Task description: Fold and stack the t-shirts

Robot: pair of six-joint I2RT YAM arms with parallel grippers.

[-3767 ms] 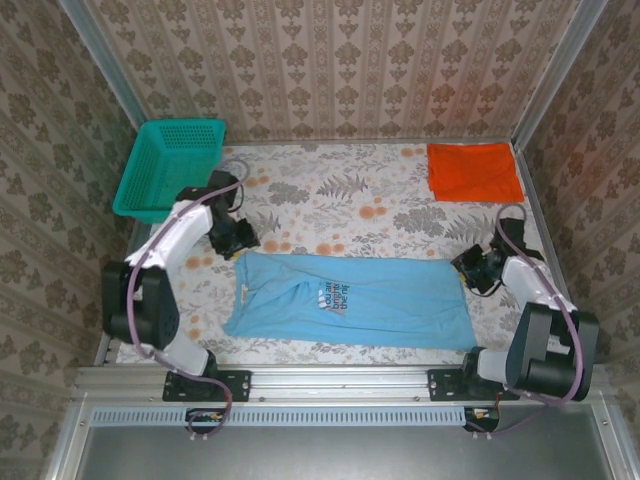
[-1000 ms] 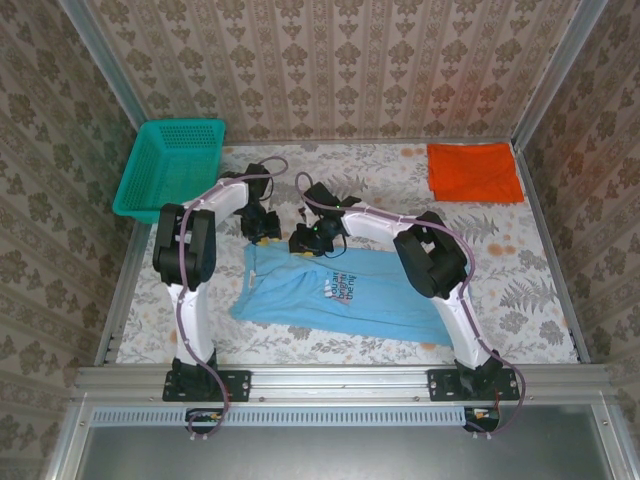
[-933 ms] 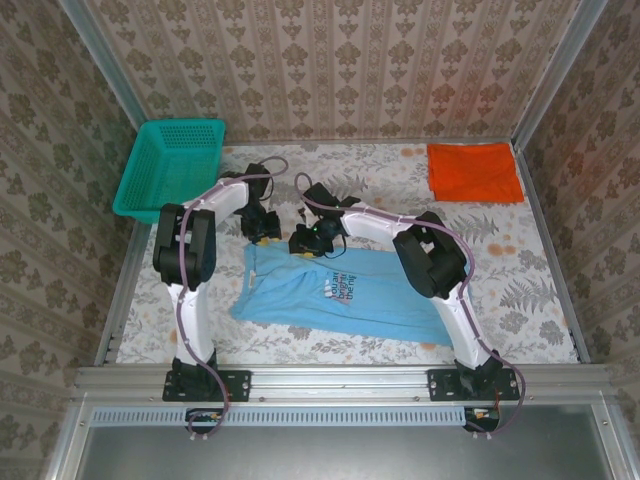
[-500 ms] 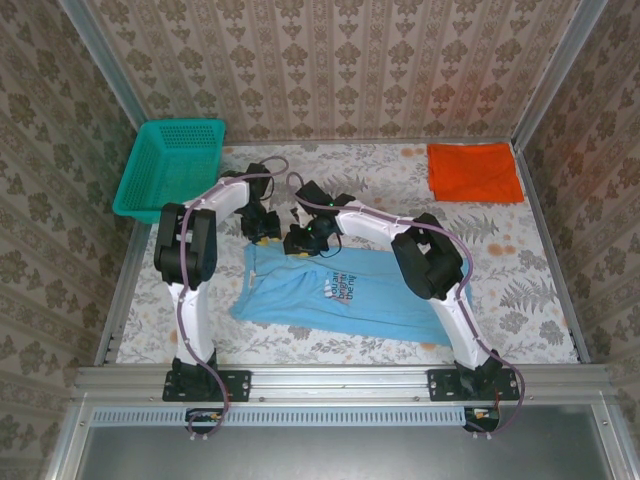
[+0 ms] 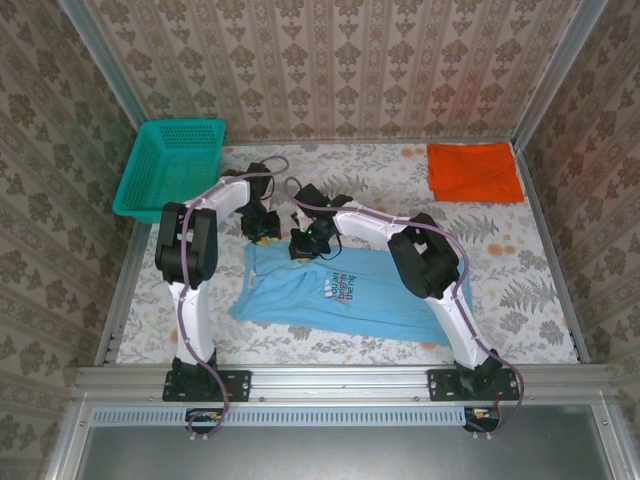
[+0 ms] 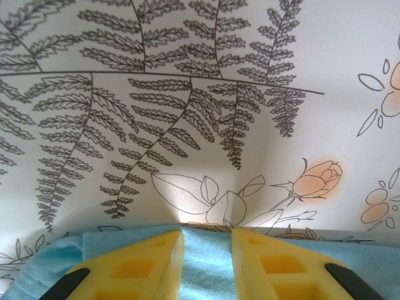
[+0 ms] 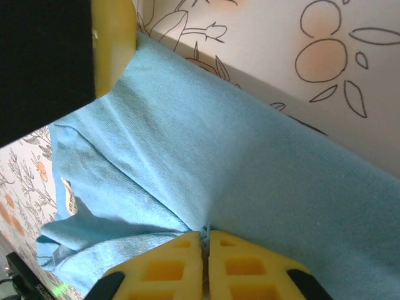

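The light blue t-shirt (image 5: 350,295) lies flat across the middle of the table, print up. My left gripper (image 5: 262,232) rests at the shirt's far left edge. In the left wrist view its fingers (image 6: 207,240) stand a little apart, with a strip of blue cloth (image 6: 206,269) lying in the gap. My right gripper (image 5: 303,243) sits just to the right of it on the same far edge. Its yellow fingers (image 7: 205,237) are shut on a pinched ridge of the blue cloth (image 7: 250,156). The orange-red t-shirt (image 5: 475,170) lies folded at the far right corner.
A teal mesh basket (image 5: 170,165) stands at the far left corner. Flower-patterned cloth covers the table (image 5: 380,190). Both arms reach in over the shirt's far edge, close together, and the left gripper's finger (image 7: 112,37) shows in the right wrist view.
The right gripper has moved far left along the shirt's far edge and closed on the cloth. Earlier both grippers were at the shirt's outer ends. The left gripper has moved a little to the right and down.
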